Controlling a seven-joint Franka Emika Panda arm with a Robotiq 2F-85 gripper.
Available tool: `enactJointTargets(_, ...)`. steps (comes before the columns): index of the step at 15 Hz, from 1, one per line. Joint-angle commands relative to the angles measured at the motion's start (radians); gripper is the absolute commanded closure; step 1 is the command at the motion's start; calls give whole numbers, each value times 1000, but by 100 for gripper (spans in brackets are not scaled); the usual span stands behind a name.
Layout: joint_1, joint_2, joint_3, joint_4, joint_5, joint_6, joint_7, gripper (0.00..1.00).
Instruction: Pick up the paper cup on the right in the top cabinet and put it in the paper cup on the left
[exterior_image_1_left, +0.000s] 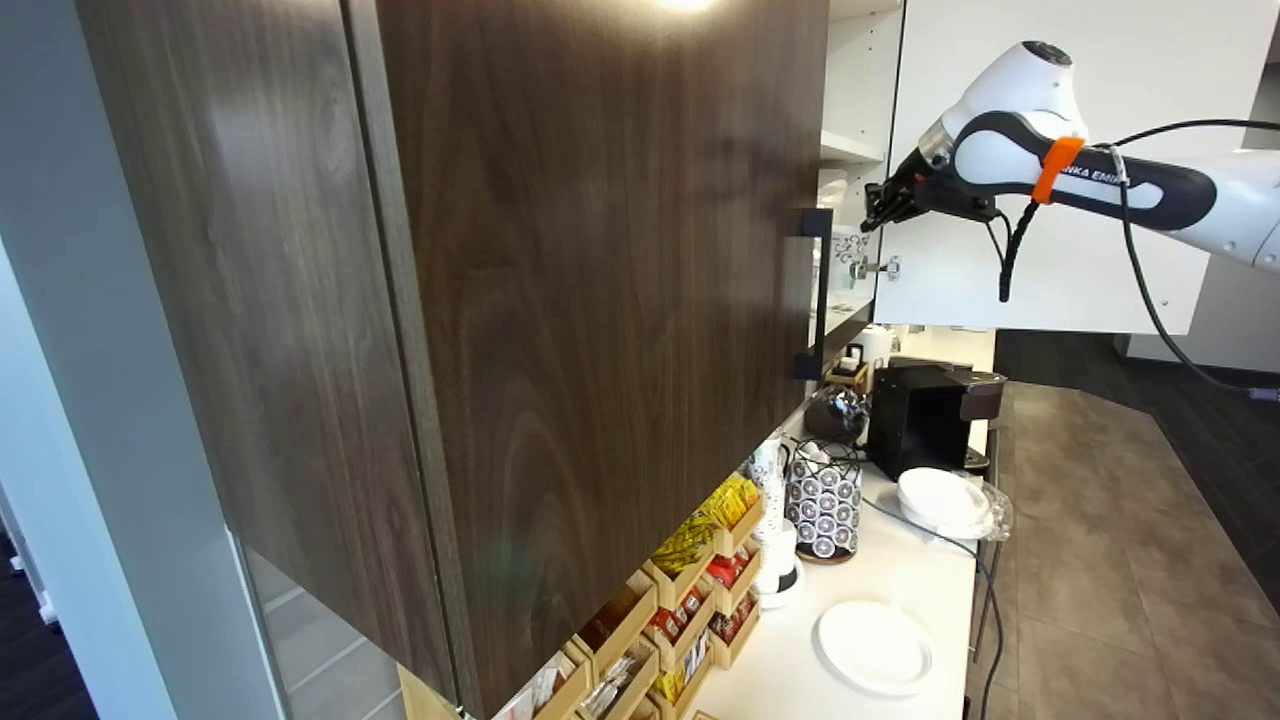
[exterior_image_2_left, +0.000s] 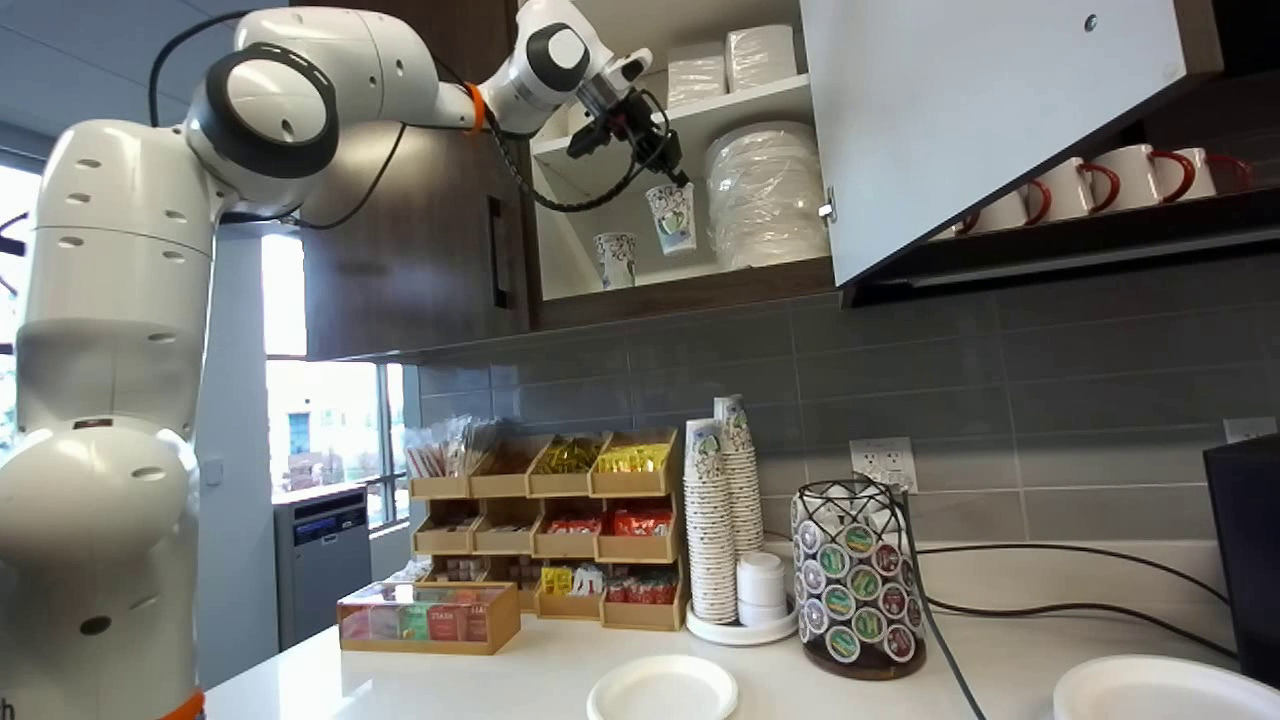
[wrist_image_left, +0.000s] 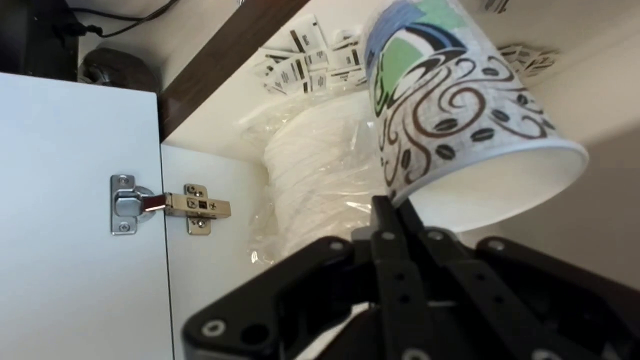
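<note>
The right paper cup (exterior_image_2_left: 672, 222), white with a coffee pattern, hangs tilted in the air inside the open top cabinet (exterior_image_2_left: 690, 290). My gripper (exterior_image_2_left: 684, 182) is shut on its rim. In the wrist view the fingertips (wrist_image_left: 397, 204) pinch the rim edge of the held cup (wrist_image_left: 445, 100), and its mouth faces the camera. The left paper cup (exterior_image_2_left: 615, 258) stands upright on the cabinet floor, left of and lower than the held cup, apart from it. In an exterior view the closed dark door (exterior_image_1_left: 620, 300) hides most of the interior; the gripper (exterior_image_1_left: 872, 212) shows beyond its edge.
A plastic-wrapped plate stack (exterior_image_2_left: 765, 195) stands right of the held cup, but left of it in the wrist view (wrist_image_left: 325, 165). A shelf (exterior_image_2_left: 740, 108) lies above. The white door (exterior_image_2_left: 990, 110) stands open at right. Small packets (wrist_image_left: 310, 60) lie on the cabinet floor. Cup stacks (exterior_image_2_left: 710, 530) stand on the counter.
</note>
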Motion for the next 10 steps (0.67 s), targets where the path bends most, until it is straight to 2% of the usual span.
enactJointTargets(1,6,0,10,92,36,-36,-3,99)
enactJointTargets(4,15,-13,24,133,63,-49,-19,99)
enactJointTargets(10,45,-34,71,140,139,-35,-61,99)
